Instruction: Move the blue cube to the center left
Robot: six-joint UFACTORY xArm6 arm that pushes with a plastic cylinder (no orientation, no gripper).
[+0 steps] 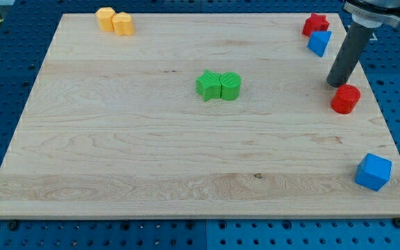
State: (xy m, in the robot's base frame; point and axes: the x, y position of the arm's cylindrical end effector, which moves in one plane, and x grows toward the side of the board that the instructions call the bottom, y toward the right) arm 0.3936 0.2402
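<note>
Blue cube [373, 172] sits untouched at the board's bottom right; my tip [336, 85], no hand, rests beside the red cylinder [346, 99].

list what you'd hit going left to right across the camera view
yellow pair → green pair → red star → my tip → red cylinder → blue cube. The small blue block overlaps the red star's span, so I leave it out.

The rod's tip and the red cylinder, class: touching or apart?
Cannot tell. In the camera view my tip ends just above-left of the red cylinder, so close that no clear gap or contact shows.
</note>
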